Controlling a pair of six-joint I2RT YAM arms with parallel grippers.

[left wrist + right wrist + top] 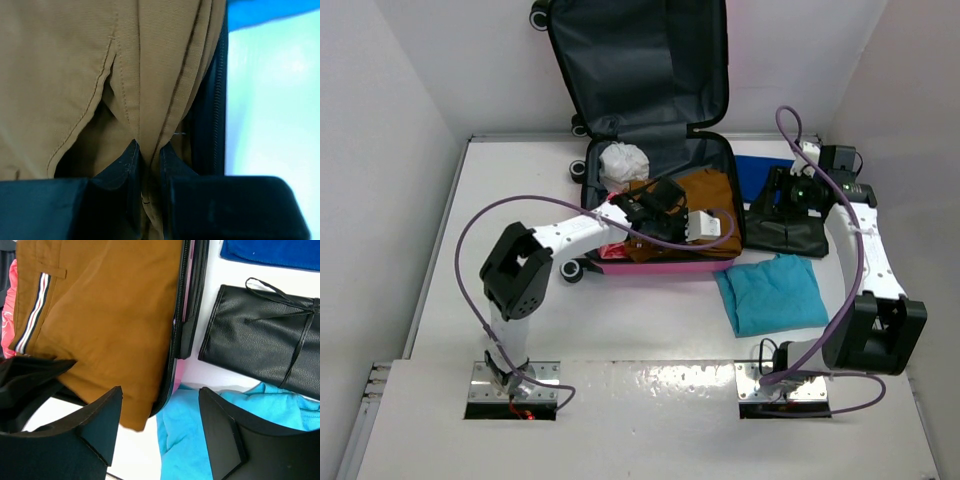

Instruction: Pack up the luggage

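The luggage (660, 267), a hot-pink suitcase, lies open at the back of the table with its grey-lined lid (640, 70) standing up. A brown garment (715, 195) lies in its base and drapes over the front rim. My left gripper (655, 203) is inside the suitcase. In the left wrist view this gripper (149, 150) is shut on a fold of the brown garment (75, 75), next to the black zipper edge (215, 100). My right gripper (788, 190) hovers to the right of the suitcase; the right wrist view shows it (160, 390) open, nothing between the fingers.
A black leather pouch (790, 235) and a blue cloth (760, 170) lie right of the suitcase, and a teal cloth (775, 295) lies in front of them. Inside the suitcase are a white bag (623, 162) and a red item (610, 252).
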